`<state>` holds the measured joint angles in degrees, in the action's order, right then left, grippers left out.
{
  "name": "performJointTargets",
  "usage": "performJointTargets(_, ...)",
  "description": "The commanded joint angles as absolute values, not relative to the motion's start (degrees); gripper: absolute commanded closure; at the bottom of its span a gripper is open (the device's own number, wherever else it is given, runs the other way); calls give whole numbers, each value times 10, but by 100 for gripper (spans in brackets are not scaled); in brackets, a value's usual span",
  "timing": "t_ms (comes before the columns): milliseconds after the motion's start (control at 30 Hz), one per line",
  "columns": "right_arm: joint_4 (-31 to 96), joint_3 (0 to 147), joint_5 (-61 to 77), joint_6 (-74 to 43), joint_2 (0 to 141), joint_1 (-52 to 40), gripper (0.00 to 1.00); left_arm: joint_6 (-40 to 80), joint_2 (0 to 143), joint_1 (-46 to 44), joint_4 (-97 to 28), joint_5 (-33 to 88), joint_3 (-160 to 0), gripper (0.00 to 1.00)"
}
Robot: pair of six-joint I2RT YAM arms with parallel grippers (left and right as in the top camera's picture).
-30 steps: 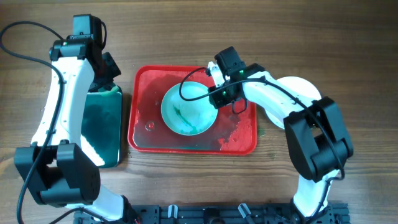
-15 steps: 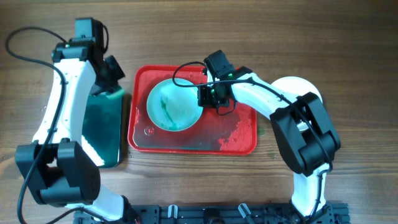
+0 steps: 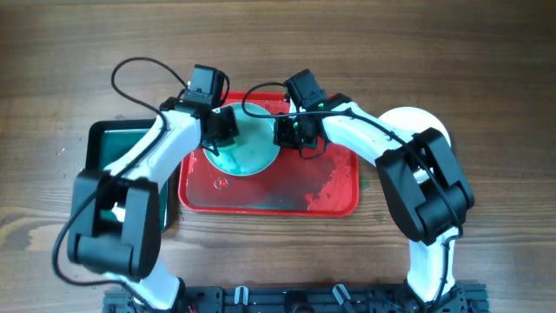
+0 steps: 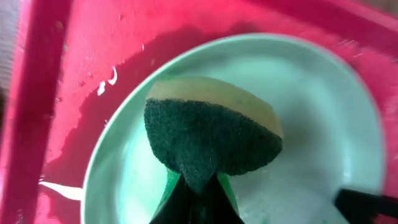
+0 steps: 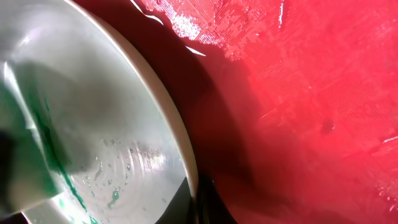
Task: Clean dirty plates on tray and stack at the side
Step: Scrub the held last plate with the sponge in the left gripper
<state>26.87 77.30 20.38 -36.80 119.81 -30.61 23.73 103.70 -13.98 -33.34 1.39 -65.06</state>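
Table [image 3: 486, 52]: wood, both arms meeting over its middle. Tray [image 3: 330, 196] sits centre, wet, with smeared residue on its near right floor. Tub [image 3: 113, 143] of teal liquid lies just left of the tray, partly under the left arm. One plate [image 3: 252, 148] is on the far left part of the tray. The right wrist view shows a shadow under its rim, so it looks tipped up on the right side rather than flat. A second pale round shape, probably a cleaned plate [image 3: 427, 122], lies on the table right of the tray, mostly hidden by the right arm. Sponge [image 4: 211, 130], dark scouring face towards the camera and yellow backing behind, is over the plate's bowl. Contact with the surface cannot be confirmed. Left gripper [image 3: 221, 130] is clenched on the sponge's lower end. Right gripper [image 3: 285, 132] is clamped on the plate's right rim, steadying it. Green smear [image 5: 56, 168] remains in the bowl. Judgement: the scrubbing step is in hand and the plate is not yet clean. The next move calls for pressing the sponge down and sweeping across the smear while the right grip holds firm against the push. Stacking at the right comes after.
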Motion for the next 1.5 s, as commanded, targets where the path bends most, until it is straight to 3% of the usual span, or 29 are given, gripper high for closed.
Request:
performJointTargets(0,270,764,194,-351,1224,-309,96,243,1080,-140,-333,6,-645,96)
performJointTargets(67,267,764,194,-346,1224,-309,96,243,1089,-145,-354,7,-645,96)
performJointTargets(200,264,764,194,-346,1224,-309,96,22,1089,-170,-396,226,-645,96)
performJointTargets(267,264,764,194,-345,1224,-309,95,-22,1089,-176,-416,237,-645,96)
performJointTargets(500,265,764,196,-346,1224,-309,96,182,1089,-145,-270,-17,-645,96)
performJointTargets(567,266,764,196,-346,1224,-309,96,217,1089,-143,-259,-100,-645,96)
performJointTargets(667,266,764,196,-346,1224,-309,96,217,1089,-143,-303,-114,-645,96)
performJointTargets(733,266,764,196,-347,1224,-309,96,197,1089,-144,-371,-70,-645,96)
performJointTargets(900,266,764,199,-347,1224,-309,96,-141,1089,-144,-455,289,-645,96)
performJointTargets(1000,265,764,201,-347,1224,-309,96,-139,1089,-144,-394,295,-645,96)
performJointTargets(1067,266,764,201,-347,1224,-309,96,-79,1089,-144,-334,260,-645,96)
performJointTargets(1167,266,764,201,-346,1224,-309,96,68,1089,-143,-234,79,-645,96)
performJointTargets(1300,265,764,201,-345,1224,-309,96,191,1089,-143,-248,-151,-645,96)
performJointTargets(1400,266,764,201,-345,1224,-309,96,215,1089,-144,-326,-182,-645,96)
performJointTargets(1467,266,764,201,-345,1224,-309,96,215,1089,-144,-390,-129,-645,96)
